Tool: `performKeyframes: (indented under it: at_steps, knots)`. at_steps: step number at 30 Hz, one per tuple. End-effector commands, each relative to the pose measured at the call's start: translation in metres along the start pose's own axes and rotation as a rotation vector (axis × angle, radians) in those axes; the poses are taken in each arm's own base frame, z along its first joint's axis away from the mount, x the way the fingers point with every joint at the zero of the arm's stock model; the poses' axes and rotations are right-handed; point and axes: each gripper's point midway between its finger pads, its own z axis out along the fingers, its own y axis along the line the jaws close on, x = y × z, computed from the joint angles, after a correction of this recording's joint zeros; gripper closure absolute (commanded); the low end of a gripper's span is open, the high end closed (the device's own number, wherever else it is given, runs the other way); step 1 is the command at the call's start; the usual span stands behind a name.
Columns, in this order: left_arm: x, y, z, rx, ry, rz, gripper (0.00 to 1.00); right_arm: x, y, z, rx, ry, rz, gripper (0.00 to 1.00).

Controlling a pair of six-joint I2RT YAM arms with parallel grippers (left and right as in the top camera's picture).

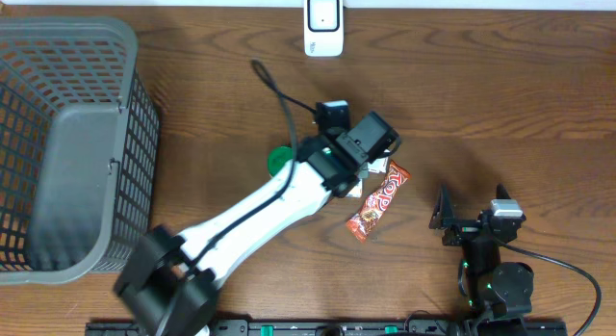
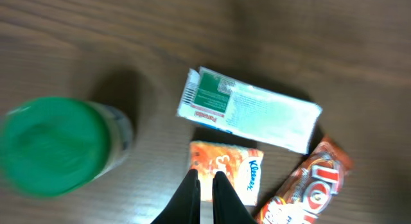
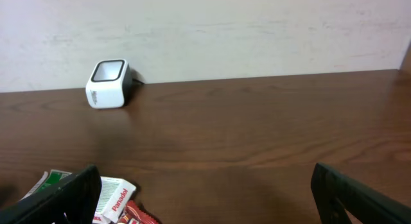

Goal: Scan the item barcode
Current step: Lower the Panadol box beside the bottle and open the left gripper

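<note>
Several items lie together mid-table: a white and green Panadol box (image 2: pixel 250 108), an orange Kleenex pack (image 2: pixel 231 169), a red candy bar (image 1: pixel 378 199) and a green-capped bottle (image 2: pixel 51 144). My left gripper (image 2: pixel 204 179) hovers over the near edge of the Kleenex pack, shut, with nothing between its fingers. In the overhead view the left gripper (image 1: pixel 358 168) covers most of the box and the pack. The white barcode scanner (image 1: pixel 323 24) stands at the table's far edge. My right gripper (image 3: pixel 205 192) is open near the front right, facing the scanner (image 3: pixel 108 83), with the Panadol box (image 3: pixel 109 195) at its left.
A large grey mesh basket (image 1: pixel 67 143) fills the left side of the table. A black cable (image 1: pixel 279 90) runs from the left arm toward the back. The right arm's base (image 1: pixel 500 283) sits at the front edge.
</note>
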Motion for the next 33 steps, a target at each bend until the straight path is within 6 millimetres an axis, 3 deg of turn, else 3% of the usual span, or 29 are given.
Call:
performKeyframes:
  at_steps: [1, 9, 20, 24, 30, 33]
  knots:
    - [0.022, -0.003, 0.034, -0.026, 0.082, 0.098, 0.92, 0.001, 0.002, 0.000, -0.007, 0.002, -0.006, 0.01]
    - [0.040, -0.014, 0.064, 0.001, 0.142, 0.124, 0.92, 0.001, 0.002, 0.000, -0.007, 0.002, -0.006, 0.01]
    - [0.034, -0.028, 0.071, 0.047, 0.111, 0.107, 0.92, 0.001, 0.002, 0.000, -0.007, 0.002, -0.006, 0.01]
    - [0.042, -0.030, 0.084, 0.051, 0.135, 0.111, 0.92, 0.001, 0.002, 0.000, -0.007, 0.002, -0.006, 0.01]
    - [0.062, -0.019, 0.095, 0.005, 0.211, 0.131, 0.93, 0.001, 0.002, 0.000, -0.007, 0.002, -0.006, 0.01]
    - [0.072, 0.007, 0.086, -0.094, 0.260, 0.160, 0.92, 0.001, 0.002, 0.000, -0.007, 0.002, -0.006, 0.01]
